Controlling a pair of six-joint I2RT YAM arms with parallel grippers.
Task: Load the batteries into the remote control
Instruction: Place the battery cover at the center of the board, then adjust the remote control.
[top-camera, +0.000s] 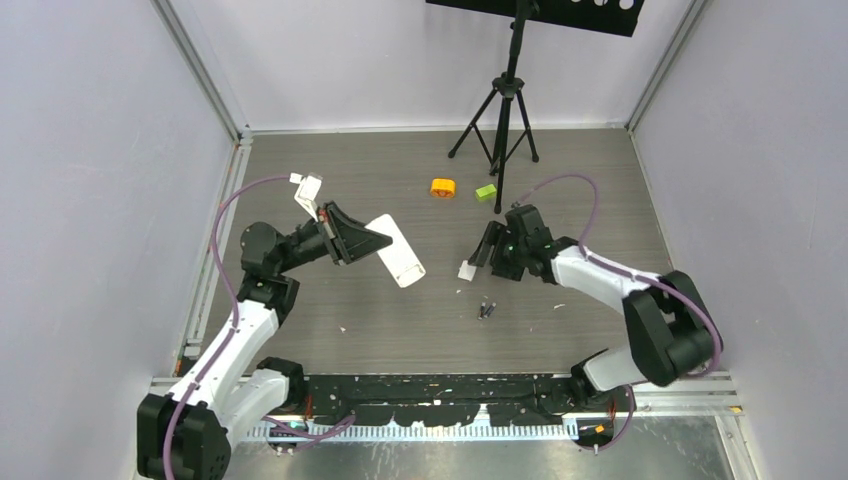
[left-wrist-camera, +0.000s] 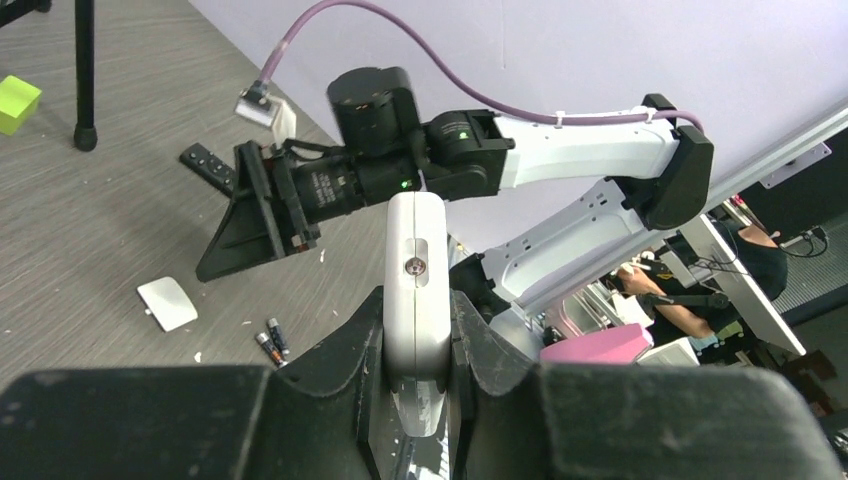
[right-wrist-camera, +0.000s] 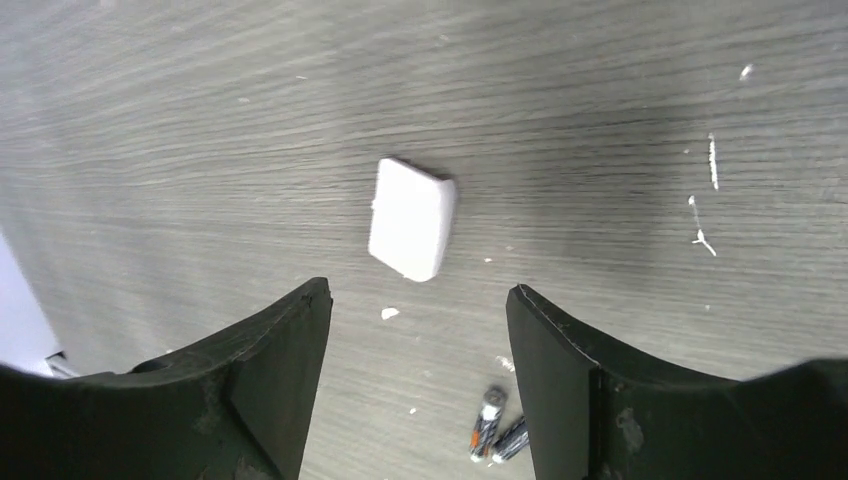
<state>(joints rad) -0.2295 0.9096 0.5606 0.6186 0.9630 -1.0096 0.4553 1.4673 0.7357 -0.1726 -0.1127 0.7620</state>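
- Two thin cylindrical batteries (right-wrist-camera: 497, 435) lie side by side on the grey wood-grain table (right-wrist-camera: 600, 100), near my right gripper (right-wrist-camera: 415, 300).
- Its jaws stand apart above a small white plastic cover (right-wrist-camera: 412, 218).
- My left gripper (left-wrist-camera: 417, 345) is clamped on the long white plastic remote control (left-wrist-camera: 417, 270).

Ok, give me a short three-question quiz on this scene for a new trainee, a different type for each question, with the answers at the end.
1. True or false: the left gripper is shut on the white remote.
2. Multiple choice: the small white cover seen past the open right gripper lies A) on the white remote, B) flat on the table, C) between the left gripper's fingers.
3. Fill in: the batteries lie loose on the table, nearer the ____ gripper.
Key: 1 true; 2 B; 3 right.
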